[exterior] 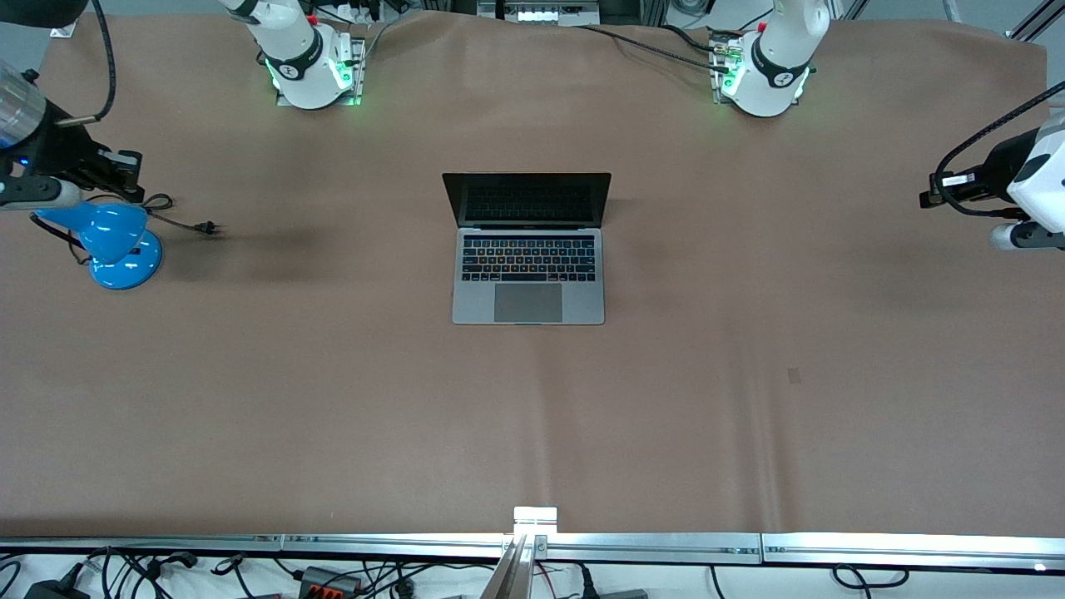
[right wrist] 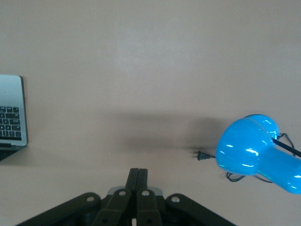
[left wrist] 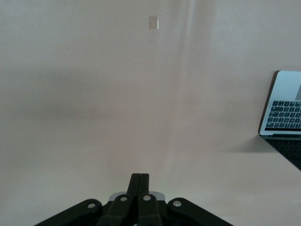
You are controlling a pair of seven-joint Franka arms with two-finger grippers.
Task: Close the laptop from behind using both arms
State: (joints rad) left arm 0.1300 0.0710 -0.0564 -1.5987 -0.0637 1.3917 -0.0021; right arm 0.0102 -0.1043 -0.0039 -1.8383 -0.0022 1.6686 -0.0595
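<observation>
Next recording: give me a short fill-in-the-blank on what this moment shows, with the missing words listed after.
1. The slim space-grey metal laptop sits mid-table with its lid ____.
2. The left pincer has its fingers ____.
3. The right pincer hangs above bare table beside a lamp coloured ____.
4. The lamp's black plug lies ____ on the brown table.

Missing words: open; shut; blue; unplugged

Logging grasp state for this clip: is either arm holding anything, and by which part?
Nothing is held. The left gripper and right gripper are shut on nothing over bare table, each toward its own end, away from the open laptop.
</observation>
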